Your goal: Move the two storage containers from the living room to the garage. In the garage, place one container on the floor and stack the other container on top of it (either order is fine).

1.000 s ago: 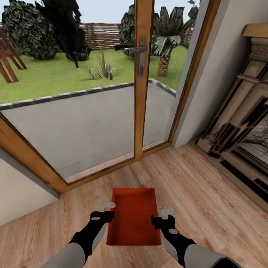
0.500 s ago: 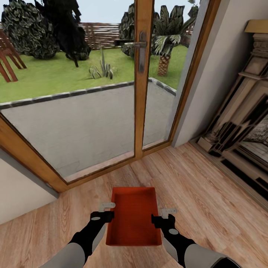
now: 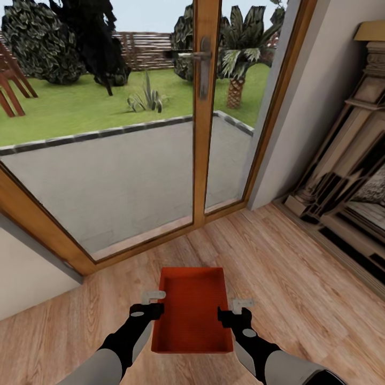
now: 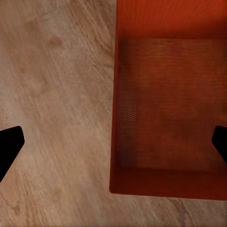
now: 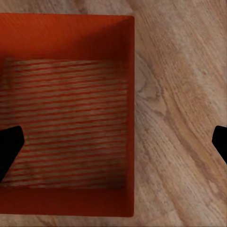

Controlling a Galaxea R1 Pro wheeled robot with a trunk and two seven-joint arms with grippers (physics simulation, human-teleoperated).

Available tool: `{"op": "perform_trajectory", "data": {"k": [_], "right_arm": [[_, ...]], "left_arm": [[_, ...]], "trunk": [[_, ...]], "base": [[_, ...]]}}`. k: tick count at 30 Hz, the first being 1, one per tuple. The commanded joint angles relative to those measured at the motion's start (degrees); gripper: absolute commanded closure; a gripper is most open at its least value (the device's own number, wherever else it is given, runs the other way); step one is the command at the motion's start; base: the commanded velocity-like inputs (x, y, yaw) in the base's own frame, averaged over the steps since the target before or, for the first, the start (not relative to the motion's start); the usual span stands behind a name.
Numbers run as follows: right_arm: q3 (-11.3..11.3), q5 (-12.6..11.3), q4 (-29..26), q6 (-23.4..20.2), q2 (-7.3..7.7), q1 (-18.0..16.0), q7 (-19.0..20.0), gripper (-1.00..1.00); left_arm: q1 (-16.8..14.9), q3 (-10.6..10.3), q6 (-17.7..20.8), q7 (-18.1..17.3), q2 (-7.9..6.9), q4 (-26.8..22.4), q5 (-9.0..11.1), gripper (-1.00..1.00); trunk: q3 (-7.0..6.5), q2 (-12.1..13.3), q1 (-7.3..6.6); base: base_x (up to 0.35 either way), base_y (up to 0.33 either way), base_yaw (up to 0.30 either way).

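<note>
head view: an orange-red storage container (image 3: 192,310) sits open side up on the light wood-plank floor (image 3: 299,289) of the living room, short of the wood-framed glass garden doors (image 3: 206,107). the left fingers (image 3: 154,302) stand at the container's left long wall and the right fingers (image 3: 238,311) at its right long wall, so the container lies between the two sets of fingers. whether either set clamps the rim cannot be told from here. past the right fingers a stone fireplace (image 3: 347,182) lines the wall. through the glass lie a grey patio (image 3: 117,171), grass and dark shrubs.

left wrist view: two dark fingertips (image 4: 9,146) show at opposite edges of the frame, wide apart. the container's (image 4: 165,109) long wall runs between them, with the finely ribbed bottom toward one fingertip and bare plank floor (image 4: 56,94) toward the other. neither fingertip touches the wall.

right wrist view: the dark fingertips (image 5: 9,149) again sit spread at the frame edges. the container (image 5: 66,113) with its ribbed bottom lies toward one fingertip, its wall runs between the two, and plank floor (image 5: 179,109) lies toward the other. nothing is gripped.
</note>
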State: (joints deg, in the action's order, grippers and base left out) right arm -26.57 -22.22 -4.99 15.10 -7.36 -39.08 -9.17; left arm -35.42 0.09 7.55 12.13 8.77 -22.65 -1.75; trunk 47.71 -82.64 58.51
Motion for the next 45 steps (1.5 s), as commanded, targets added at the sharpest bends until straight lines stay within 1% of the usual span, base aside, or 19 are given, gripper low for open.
{"op": "perform_trajectory", "data": {"k": [1,8,27,32,35,45], "right_arm": [[-0.50,-0.46,0.05,0.18,-0.01,-0.04,-0.22,-1.00],[-0.34,-0.46,1.85,1.13,0.06,-0.04,-0.22,-1.00],[-0.32,-0.46,2.09,1.34,0.15,-0.04,-0.14,-1.00],[-0.32,-0.44,2.09,1.34,0.15,-0.04,-0.14,-1.00],[-0.32,-0.40,2.09,1.34,0.15,-0.04,-0.14,-1.00],[-0.32,-0.37,2.09,1.34,0.08,-0.04,-0.14,-1.00]], "left_arm": [[0.00,0.00,0.37,0.17,0.02,-0.12,-0.18,-1.00],[-0.01,0.00,0.37,0.17,0.02,-0.12,-0.17,-1.00],[-0.02,0.30,0.35,0.17,-0.02,-0.03,0.39,-1.00],[0.00,0.48,-0.64,0.17,-0.19,1.92,0.52,-1.00],[0.00,0.57,-2.12,0.17,-0.21,3.21,0.52,-1.00],[0.00,0.62,-3.21,0.17,-0.39,3.99,0.52,-1.00]], "trunk": [[0.22,-0.44,0.22],[1.48,-3.24,1.76],[4.89,-10.86,5.93],[5.79,-12.87,7.03],[6.33,-14.07,7.69],[8.12,-18.08,9.89]], "base": [[0.000,0.000,0.000],[0.000,0.000,0.000],[0.000,0.000,0.000],[0.000,0.000,0.000],[0.000,0.000,0.000],[0.000,0.000,0.000]]}}
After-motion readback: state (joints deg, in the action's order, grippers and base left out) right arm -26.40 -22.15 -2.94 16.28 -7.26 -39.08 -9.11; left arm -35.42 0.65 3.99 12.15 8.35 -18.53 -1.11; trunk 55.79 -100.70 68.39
